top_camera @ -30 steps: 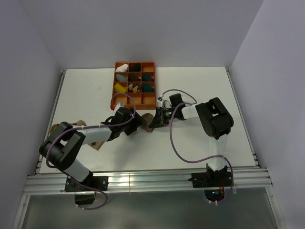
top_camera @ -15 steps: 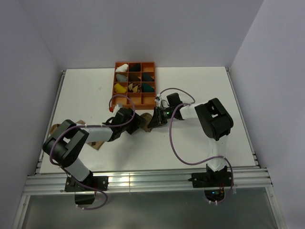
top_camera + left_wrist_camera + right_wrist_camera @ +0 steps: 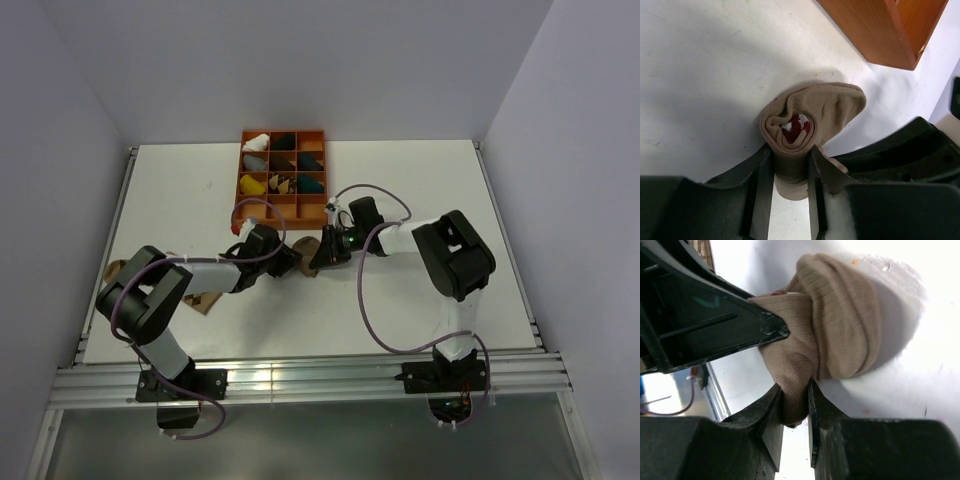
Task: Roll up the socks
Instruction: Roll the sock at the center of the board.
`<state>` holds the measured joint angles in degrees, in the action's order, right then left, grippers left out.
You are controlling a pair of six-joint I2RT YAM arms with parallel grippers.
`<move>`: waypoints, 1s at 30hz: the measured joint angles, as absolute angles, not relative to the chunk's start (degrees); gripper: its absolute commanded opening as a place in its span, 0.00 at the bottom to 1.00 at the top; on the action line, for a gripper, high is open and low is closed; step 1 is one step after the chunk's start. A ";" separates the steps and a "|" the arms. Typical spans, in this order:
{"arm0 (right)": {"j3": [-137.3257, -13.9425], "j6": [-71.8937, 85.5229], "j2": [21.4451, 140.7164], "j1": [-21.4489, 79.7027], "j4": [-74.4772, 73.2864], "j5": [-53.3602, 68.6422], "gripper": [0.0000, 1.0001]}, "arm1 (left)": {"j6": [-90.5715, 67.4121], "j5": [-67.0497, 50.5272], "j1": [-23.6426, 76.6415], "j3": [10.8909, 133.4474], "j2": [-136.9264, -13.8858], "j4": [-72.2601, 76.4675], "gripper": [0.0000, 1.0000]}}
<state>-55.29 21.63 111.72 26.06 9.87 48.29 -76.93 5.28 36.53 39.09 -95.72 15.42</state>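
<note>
Rolled sock (image 3: 308,247) overhead mostly hidden by left tool (image 3: 288,260) and right tool (image 3: 320,254), orange tray (image 3: 880,30) cropped

White table (image 3: 420,190), orange divided tray (image 3: 312,208) at back, rolled tan sock (image 3: 307,246) mid-table, argyle sock (image 3: 205,303) left

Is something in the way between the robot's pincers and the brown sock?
Nothing visible is. The left pincer and the right pincer each pinch the rolled tan sock directly, with no gap.

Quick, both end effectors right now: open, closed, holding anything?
Left end effector: closed on the rolled tan sock.
Right end effector: closed on a fold of the same tan sock.
</note>
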 measured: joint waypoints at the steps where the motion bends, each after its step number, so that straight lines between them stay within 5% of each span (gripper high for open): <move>1: -54.48 21.63 110.56 26.26 10.07 46.92 0.29 | -76.60 5.21 36.58 39.59 -95.90 14.79 0.23; 13: -48.47 23.16 95.83 25.69 11.79 34.04 0.47 | -73.87 4.34 36.84 43.64 -97.08 9.21 0.15; 30: -48.82 26.61 105.43 25.08 18.70 27.03 0.49 | -70.96 3.18 36.69 45.50 -97.78 7.14 0.11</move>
